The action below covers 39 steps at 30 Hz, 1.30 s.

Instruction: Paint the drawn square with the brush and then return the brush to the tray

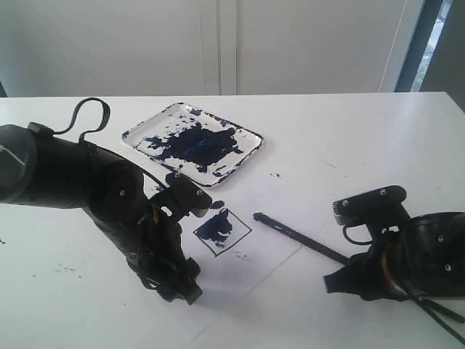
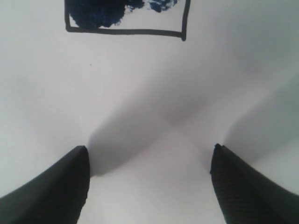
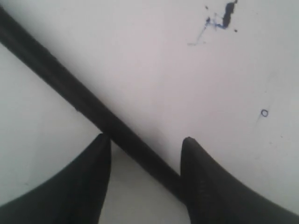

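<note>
The brush (image 1: 298,236) lies flat, slanting from the paper towards the front right, its dark end close to the drawn square (image 1: 221,229). That square is partly blotched dark blue inside. My right gripper (image 1: 336,281) is low over the brush shaft. In the right wrist view the brush (image 3: 60,77) runs aslant between the two spread fingers of the right gripper (image 3: 145,137), which is open. My left gripper (image 1: 185,289) stands open on the paper in front of the square (image 2: 126,14), with nothing in the left gripper (image 2: 148,147). The tray (image 1: 251,137), smeared dark blue, sits behind the square.
A white paper sheet (image 1: 254,276) covers the table's middle under the square. Small paint splatters mark the table (image 1: 276,175) and its left side (image 1: 65,270). A white wall rises behind the table's far edge.
</note>
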Tool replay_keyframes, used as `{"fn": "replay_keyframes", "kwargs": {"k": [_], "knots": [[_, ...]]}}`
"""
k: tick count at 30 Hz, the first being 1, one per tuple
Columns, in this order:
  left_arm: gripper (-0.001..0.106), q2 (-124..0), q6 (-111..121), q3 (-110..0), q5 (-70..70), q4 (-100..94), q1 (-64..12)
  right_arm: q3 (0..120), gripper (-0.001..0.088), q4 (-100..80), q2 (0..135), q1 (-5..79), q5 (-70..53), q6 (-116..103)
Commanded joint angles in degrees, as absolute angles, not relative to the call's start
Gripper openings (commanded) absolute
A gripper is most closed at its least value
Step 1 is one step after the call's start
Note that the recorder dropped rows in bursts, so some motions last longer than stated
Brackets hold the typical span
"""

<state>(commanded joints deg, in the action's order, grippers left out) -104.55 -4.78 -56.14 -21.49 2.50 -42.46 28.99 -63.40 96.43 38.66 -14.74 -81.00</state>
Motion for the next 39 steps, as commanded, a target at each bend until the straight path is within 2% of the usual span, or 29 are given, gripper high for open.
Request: {"fn": "replay_keyframes", "kwargs": {"k": [2, 6, 7, 13, 20, 24, 28, 31, 34, 36, 37, 39], "knots": [[0.075, -104.55, -4.78, -56.14, -21.57, 2.50, -42.46, 28.72, 0.0390, -63.40, 98.06, 38.66, -14.13, -81.00], [0.075, -104.55, -4.78, -56.14, -21.62, 2.50, -42.46, 28.65, 0.0062, -63.50, 100.03, 38.66, -14.13, -78.99], [0.075, -104.55, -4.78, -56.14, -21.50, 2.50, -42.46, 28.65, 0.0005, -63.50, 100.03, 38.66, -14.13, -78.09], [0.075, -104.55, -4.78, -56.14, -21.50, 2.50, -42.46, 28.65, 0.0000, -60.42, 95.22, 38.90, -13.58, -73.02], [0.075, -104.55, -4.78, -56.14, -21.50, 2.50, -42.46, 28.65, 0.0000, -48.04, 85.40, 38.90, -13.45, -59.57], [0.075, -104.55, -4.78, -56.14, -21.50, 2.50, -42.46, 28.77, 0.0000, -40.47, 79.36, 38.90, -15.97, -50.81], [0.075, -104.55, -4.78, -56.14, -21.50, 2.50, -42.46, 28.77, 0.0001, -41.65, 76.40, 38.90, -19.92, -49.17], [0.075, -104.55, -4.66, -56.14, -21.15, 2.50, -42.46, 28.77, 0.0088, -41.55, 76.89, 38.90, -19.76, -49.28], [0.075, -104.55, -4.54, -56.14, -21.15, 2.50, -42.46, 28.77, 0.0314, -41.55, 78.34, 38.90, -17.42, -49.28], [0.075, -104.55, -4.53, -56.14, -21.27, 2.50, -42.46, 28.77, 0.0515, -41.55, 79.68, 38.90, -15.64, -49.28], [0.075, -104.55, -4.53, -56.14, -21.27, 2.50, -42.46, 28.77, 0.0580, -42.29, 80.51, 38.90, -14.57, -49.18], [0.075, -104.55, -4.53, -56.14, -21.15, 2.50, -42.46, 28.87, 0.0582, -43.65, 82.28, 38.90, -11.59, -49.18]]}}
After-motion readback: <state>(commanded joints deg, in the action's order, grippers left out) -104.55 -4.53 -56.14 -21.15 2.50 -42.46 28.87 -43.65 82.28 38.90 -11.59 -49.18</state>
